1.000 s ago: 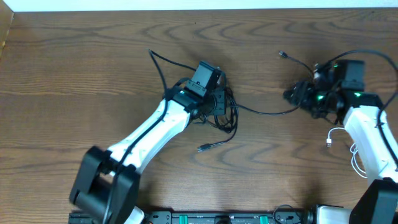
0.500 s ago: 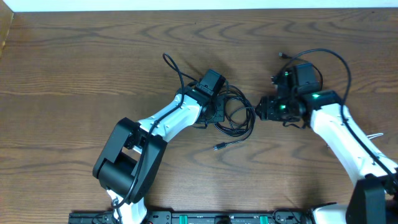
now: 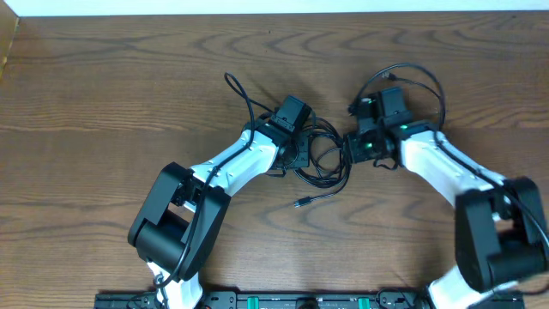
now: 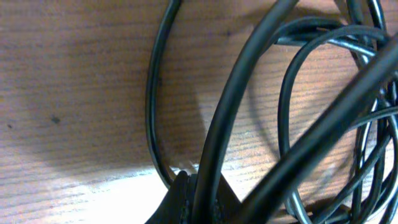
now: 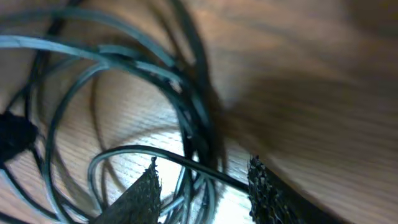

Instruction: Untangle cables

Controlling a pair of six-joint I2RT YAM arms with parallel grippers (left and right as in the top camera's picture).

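Your left gripper (image 4: 196,200) is pressed together, pinching one smooth, round strand of the black cables (image 3: 324,161). In the left wrist view that strand rises straight up from its fingertips.

The rest of the bundle is thin glossy cord in overlapping round loops, flat on the tabletop (image 3: 103,103), which is brown with a bold wood grain. The bundle lies between your two grippers.

Your right gripper (image 5: 202,193) is spread. Its pads (image 5: 144,196) are black and rough, with a pebbled surface. One thin strand crosses the gap between them; you cannot tell whether it touches them.

A loose tail with a small straight plug (image 3: 302,203) trails from the bundle on the arm-base side of the left gripper. A second tail (image 3: 232,86) curls off on the far side of it.
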